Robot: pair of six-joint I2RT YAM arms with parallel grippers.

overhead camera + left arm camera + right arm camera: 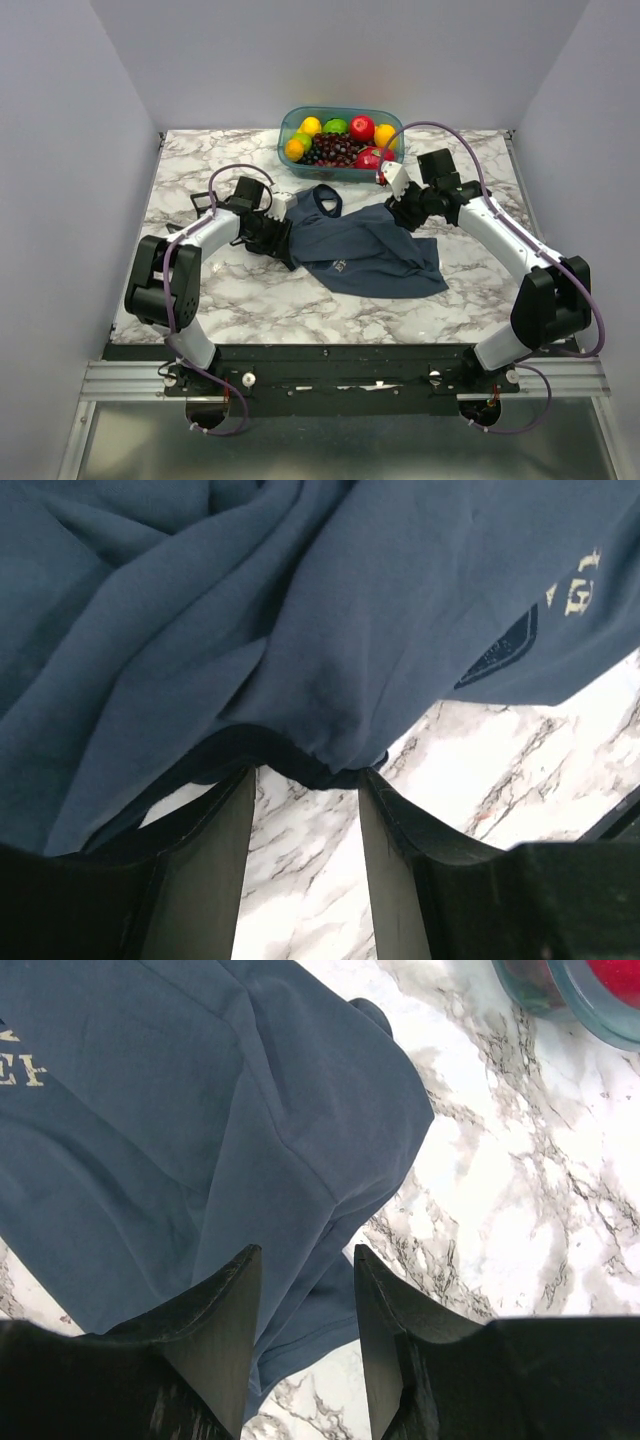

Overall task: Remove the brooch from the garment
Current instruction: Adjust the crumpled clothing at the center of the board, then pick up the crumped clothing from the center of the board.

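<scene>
The garment [365, 252], a dark slate-blue tank top with a pale print, lies crumpled on the marble table [250, 310]. My left gripper [283, 240] is open at its left edge; in the left wrist view the fingers [225, 820] straddle the cloth's dark hem [320, 770], and the print [505, 645] shows. My right gripper [392, 210] is open over its upper right edge; in the right wrist view the cloth [250, 1110] lies between and beyond the fingers [385, 1300]. The brooch is not visible in any view.
A blue-rimmed clear bowl [292, 122] with fruits and grapes stands at the back centre of the table, just behind the right gripper; its rim shows in the right wrist view [580, 1010]. White walls enclose the table on three sides.
</scene>
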